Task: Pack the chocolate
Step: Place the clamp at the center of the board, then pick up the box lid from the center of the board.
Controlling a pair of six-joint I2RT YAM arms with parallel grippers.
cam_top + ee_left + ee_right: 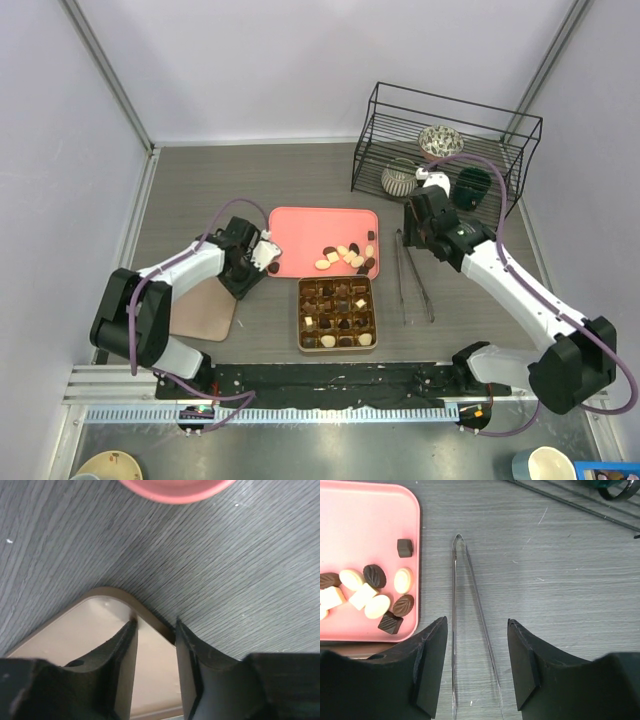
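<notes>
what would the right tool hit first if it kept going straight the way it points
Most likely the metal tongs, which lie on the table directly between the right tool's open fingers. Depth is unclear, so the fingers might straddle them and touch the table itself.

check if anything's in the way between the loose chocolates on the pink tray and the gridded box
Nothing visible is. The chocolates lie at the near right corner of the pink tray, and the box sits just in front of it, right up against its edge. The tongs lie off to the right of both.
</notes>
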